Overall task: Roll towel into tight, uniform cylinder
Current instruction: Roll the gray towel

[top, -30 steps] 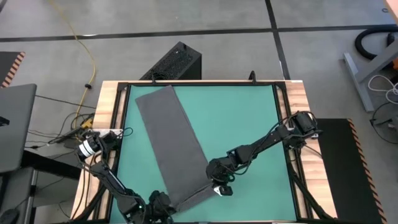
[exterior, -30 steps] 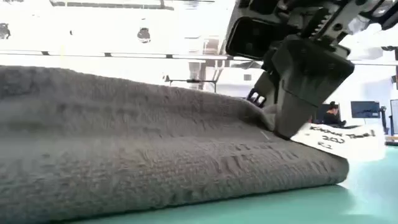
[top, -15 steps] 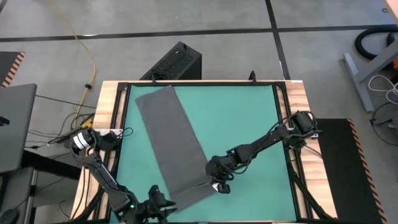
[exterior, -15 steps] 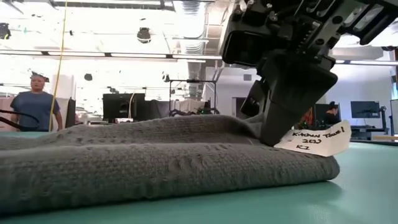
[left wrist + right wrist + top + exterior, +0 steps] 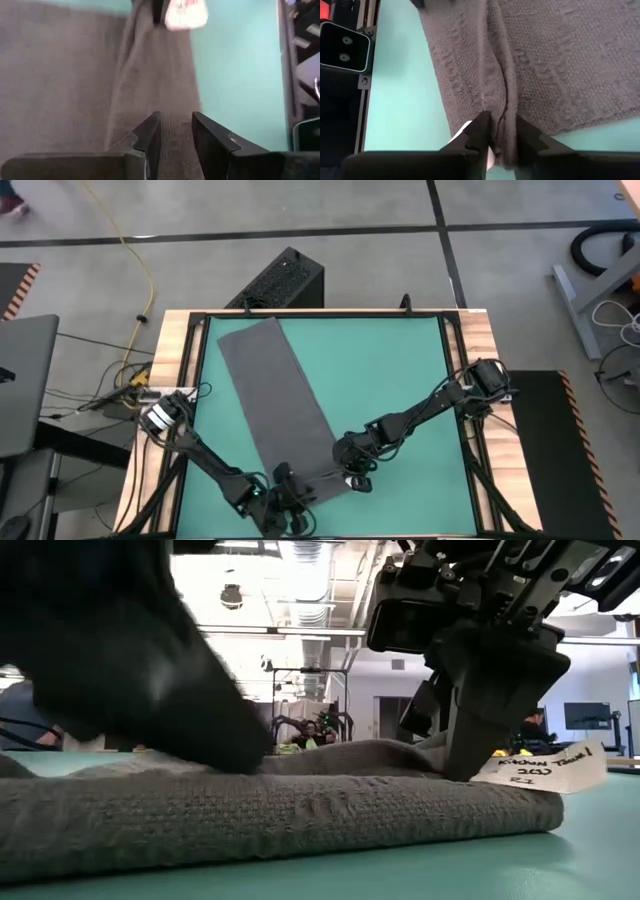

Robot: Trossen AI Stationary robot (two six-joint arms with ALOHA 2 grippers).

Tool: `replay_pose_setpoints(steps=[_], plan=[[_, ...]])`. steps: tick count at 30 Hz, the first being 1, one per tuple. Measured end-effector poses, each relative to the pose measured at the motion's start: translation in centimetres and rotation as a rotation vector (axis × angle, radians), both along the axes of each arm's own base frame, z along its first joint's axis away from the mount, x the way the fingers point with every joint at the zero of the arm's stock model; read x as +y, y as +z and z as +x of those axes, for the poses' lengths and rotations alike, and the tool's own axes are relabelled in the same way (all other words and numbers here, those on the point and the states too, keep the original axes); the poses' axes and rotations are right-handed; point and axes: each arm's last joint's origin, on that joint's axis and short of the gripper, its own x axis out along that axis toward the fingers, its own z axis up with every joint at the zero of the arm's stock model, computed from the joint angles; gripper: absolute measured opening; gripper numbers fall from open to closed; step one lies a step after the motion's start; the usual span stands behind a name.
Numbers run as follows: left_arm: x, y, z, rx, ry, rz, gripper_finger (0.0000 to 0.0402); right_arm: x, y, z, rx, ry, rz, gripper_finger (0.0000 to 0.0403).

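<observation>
The dark grey towel (image 5: 270, 390) lies as a long strip from the table's far left toward the near middle. Its near end is folded back on itself into a low thick band (image 5: 300, 815). A white written tag (image 5: 545, 765) sticks out at the band's right end. My right gripper (image 5: 350, 477) is shut on the towel beside the tag. My left gripper (image 5: 290, 492) is over the band's middle, with its fingers slightly apart (image 5: 176, 135). It shows as a large dark blur in the low view (image 5: 130, 660). My right gripper pinches a raised ridge of the towel's folded near end (image 5: 502, 107) between its two fingers, close to the right edge and the tag. The fingers point down from above (image 5: 470, 740) and lie along the ridge. The towel rests on the table. My left gripper's fingers (image 5: 150, 135) stand over the folded band; I cannot tell whether they touch it.
Green mat (image 5: 390, 370) lies bare to the towel's right. Wooden rails with black bars (image 5: 470, 380) frame the table. A black box (image 5: 285, 280) sits on the floor beyond the far edge. The low camera (image 5: 345, 52) stands at the near edge.
My left gripper has moved from the near edge toward the table's right, in over the folded band. The left part of the fold, raised high a second ago, has sunk low onto the table. My right gripper has kept its hold by the tag.
</observation>
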Motion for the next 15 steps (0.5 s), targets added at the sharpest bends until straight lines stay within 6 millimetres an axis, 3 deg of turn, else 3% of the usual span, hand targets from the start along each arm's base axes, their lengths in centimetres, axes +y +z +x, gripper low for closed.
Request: replay_pose_setpoints(steps=[3, 7, 15], plan=[[0.0, -1.6, 0.0, 0.033, 0.03, -0.016, 0.0098, 0.1, 0.0, 0.0, -0.012, 0.013, -0.005, 0.0119], [-0.2, -1.9, -0.2, 0.044, 0.038, -0.031, 0.0098, -0.3, 0.5, 0.0, -0.035, 0.067, -0.009, 0.0161], [-0.2, -1.9, -0.4, 0.077, 0.039, -0.073, 0.0098, -1.1, 4.8, -2.0, -0.09, 0.099, -0.067, 0.021]])
